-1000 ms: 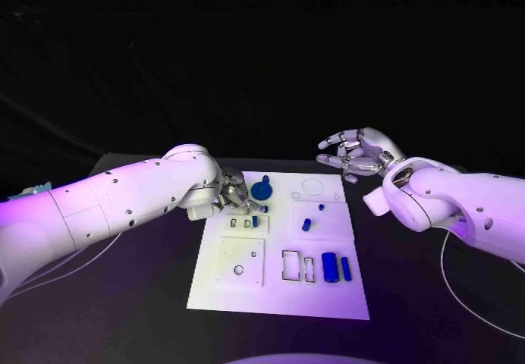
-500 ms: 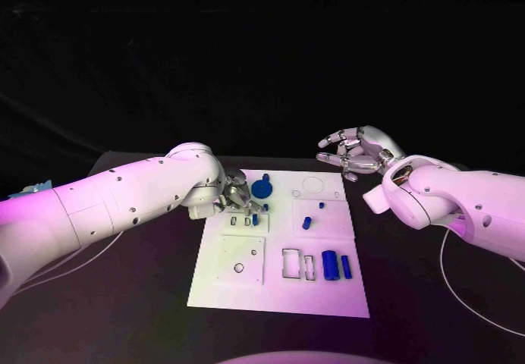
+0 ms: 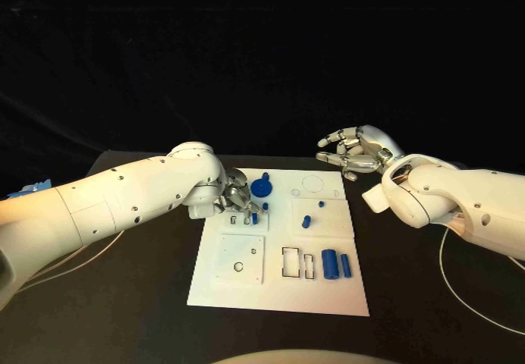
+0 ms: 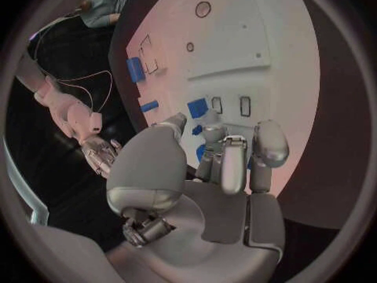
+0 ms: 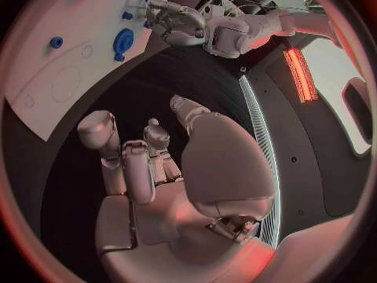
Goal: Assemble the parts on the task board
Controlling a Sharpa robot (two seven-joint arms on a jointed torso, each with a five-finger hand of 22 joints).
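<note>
Left hand [image 3: 235, 199] is hovering at the board's [image 3: 284, 288] 10 o'clock corner, fingers curled over small blue parts [image 3: 255, 218]; grasp indiscernible. Right hand [image 3: 356, 152] is hanging open, empty.

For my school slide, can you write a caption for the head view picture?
Left robot hand works at small blue parts on the white task board; right robot hand hovers open.

The black table [image 3: 131, 288] carries the white board [image 3: 282, 292], which lies flat between the two hands: the left hand [image 3: 234, 196] hangs over its far-left corner region, and the right hand [image 3: 356, 153] hovers beyond its far right corner, over bare tabletop. A thin cable [image 3: 454, 292] trails across the table under the right arm.
</note>
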